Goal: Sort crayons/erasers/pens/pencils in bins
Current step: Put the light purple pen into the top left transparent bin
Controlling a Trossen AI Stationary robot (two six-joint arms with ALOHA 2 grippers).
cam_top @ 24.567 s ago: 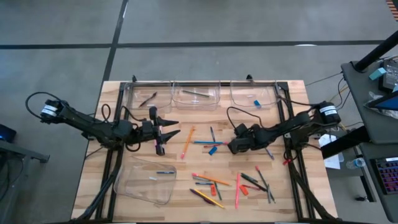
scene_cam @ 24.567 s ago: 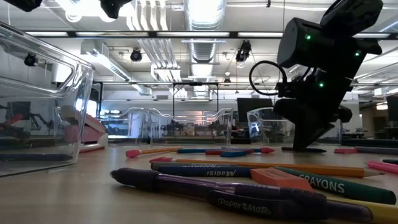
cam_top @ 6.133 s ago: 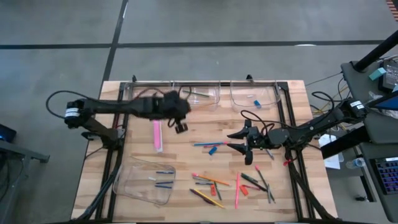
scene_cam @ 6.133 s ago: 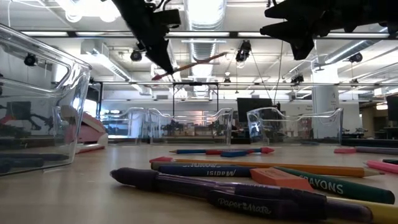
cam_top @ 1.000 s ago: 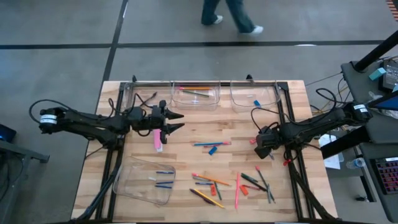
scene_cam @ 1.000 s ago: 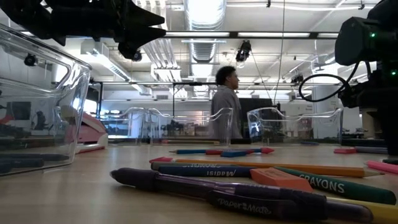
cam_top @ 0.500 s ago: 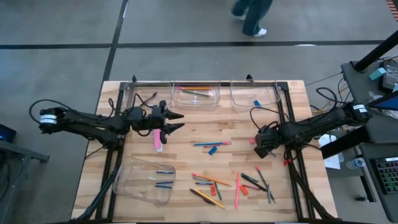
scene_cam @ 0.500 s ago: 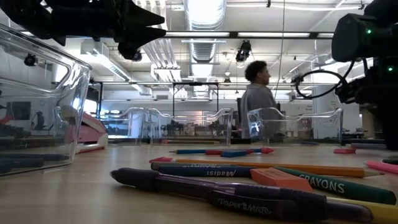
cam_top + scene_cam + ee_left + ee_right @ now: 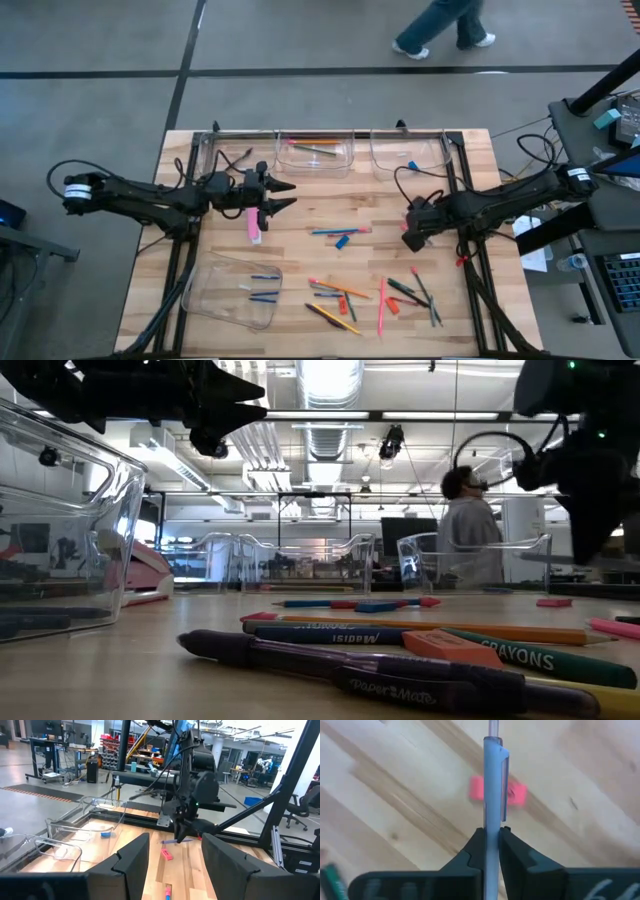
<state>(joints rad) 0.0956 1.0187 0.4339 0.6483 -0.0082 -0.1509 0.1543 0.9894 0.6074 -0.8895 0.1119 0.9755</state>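
My right gripper (image 9: 411, 233) hangs over the table's right part, pointing steeply down, shut on a slim grey-blue pen (image 9: 491, 780); the left wrist view shows that pen (image 9: 182, 839) under it. A pink eraser (image 9: 497, 790) lies on the wood below. My left gripper (image 9: 284, 195) hovers level over the left middle, open, with nothing between its fingers (image 9: 130, 860). Three clear bins (image 9: 316, 155) stand along the far edge and one (image 9: 235, 290) stands near left, each with a few sticks or a block in it. My right gripper pinches the pen's barrel (image 9: 491, 822) between its two fingers, just below the clip's end. The fingers come from above, pointing steeply down. The pen is lifted clear of the table and sits slightly slanted under the fingertips (image 9: 186, 827).
A blue stick and a blue block (image 9: 340, 234) lie at mid-table. Several pens, pencils and crayons (image 9: 370, 295) lie scattered near the front edge. A pink object (image 9: 253, 226) lies under my left gripper. A person (image 9: 440, 25) walks past beyond the far edge.
My right gripper has shut on the pen and risen, lifting it clear of the table while drifting a little toward the left and turning slightly. The person has walked to the right beyond the far edge.
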